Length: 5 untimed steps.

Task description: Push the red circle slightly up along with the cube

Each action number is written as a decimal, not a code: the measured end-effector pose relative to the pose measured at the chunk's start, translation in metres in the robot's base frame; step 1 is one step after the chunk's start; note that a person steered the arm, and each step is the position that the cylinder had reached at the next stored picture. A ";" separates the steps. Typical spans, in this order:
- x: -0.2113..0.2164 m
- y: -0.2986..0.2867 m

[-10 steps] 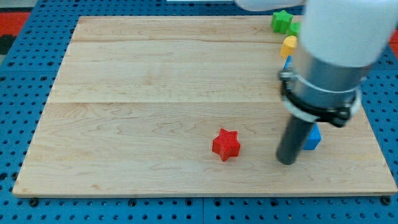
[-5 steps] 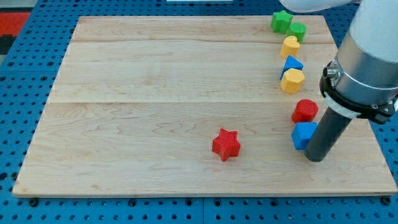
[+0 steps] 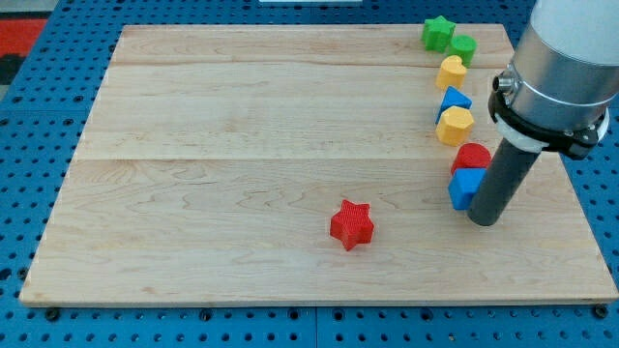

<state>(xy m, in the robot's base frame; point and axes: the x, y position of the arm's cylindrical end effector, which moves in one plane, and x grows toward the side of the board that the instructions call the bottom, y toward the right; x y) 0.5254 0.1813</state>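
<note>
The red circle (image 3: 472,156) lies at the view's right, touching the blue cube (image 3: 464,187) just below it. My tip (image 3: 484,218) rests on the board at the cube's lower right, the rod covering the cube's right side. The rod also hides part of the red circle's right edge.
A red star (image 3: 352,223) sits left of my tip in the lower middle. Above the red circle, a column runs up: a yellow hexagon (image 3: 454,126), a blue triangle-like block (image 3: 453,99), a yellow block (image 3: 451,71), a green block (image 3: 463,46) and a green star (image 3: 437,33).
My tip moved right, then slightly up and left against the blue cube. The cube shifted up and left, and the red circle moved up a little with it.
</note>
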 end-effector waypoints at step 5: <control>-0.008 -0.043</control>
